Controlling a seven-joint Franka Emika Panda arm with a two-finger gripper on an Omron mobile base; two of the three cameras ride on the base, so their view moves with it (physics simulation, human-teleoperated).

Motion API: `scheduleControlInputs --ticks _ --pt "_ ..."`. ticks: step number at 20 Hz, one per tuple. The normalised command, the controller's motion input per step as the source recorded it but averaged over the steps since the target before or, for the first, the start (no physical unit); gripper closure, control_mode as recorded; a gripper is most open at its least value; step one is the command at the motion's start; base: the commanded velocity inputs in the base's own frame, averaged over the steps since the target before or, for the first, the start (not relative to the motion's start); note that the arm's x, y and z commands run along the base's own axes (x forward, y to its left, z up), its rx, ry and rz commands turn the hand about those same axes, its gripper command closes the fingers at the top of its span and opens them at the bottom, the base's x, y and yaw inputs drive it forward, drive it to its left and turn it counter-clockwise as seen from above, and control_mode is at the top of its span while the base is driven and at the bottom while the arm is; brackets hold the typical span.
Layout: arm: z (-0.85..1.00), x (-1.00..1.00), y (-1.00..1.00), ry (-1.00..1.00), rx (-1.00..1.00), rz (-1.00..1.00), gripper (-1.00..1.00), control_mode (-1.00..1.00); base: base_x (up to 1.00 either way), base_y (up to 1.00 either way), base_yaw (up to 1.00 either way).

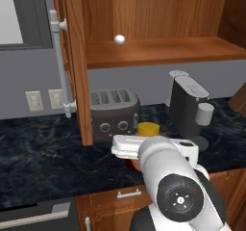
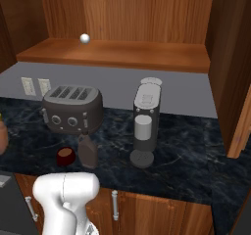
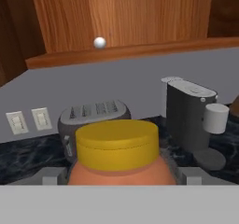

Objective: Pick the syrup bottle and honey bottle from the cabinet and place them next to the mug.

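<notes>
A robot arm carries the honey bottle (image 3: 117, 155) over a dark kitchen counter (image 1: 43, 153), the second of two deliveries by the look of things. The gripper (image 3: 117, 178) has its jaws spread wide around the bottle's body, the yellow cap rising just above the fingers.

From left to right beyond the hand: wall sockets (image 3: 28, 120), a toaster (image 3: 93, 118) directly behind the bottle, and a coffee machine (image 3: 189, 120) off to the right. In the right base view the mug (image 2: 65, 156) and the syrup bottle (image 2: 87, 152) stand side by side in front of the toaster, the syrup bottle apparently already placed.

Above and ahead of the hand, the cabinet (image 1: 77, 66) stands open, and its shelf holds a small white ball (image 3: 99, 42).

The next move likely calls for lowering the honey bottle upright onto bare counter beside the mug without knocking over the syrup bottle, then releasing.
</notes>
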Motion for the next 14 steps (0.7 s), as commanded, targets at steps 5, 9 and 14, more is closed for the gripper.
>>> scheduleControlInputs --ticks 5,9,14 --pt "-1.00 0.13 -0.27 -0.40 0.00 0.13 1.00 -1.00 0.00 0.00 0.00" --pt "-1.00 0.18 -0.41 -0.41 0.00 0.15 1.00 -1.00 0.00 0.00 0.00" --pt "-0.50 0.19 -0.28 -0.26 0.00 0.09 1.00 -1.00 0.00 0.00 0.00"
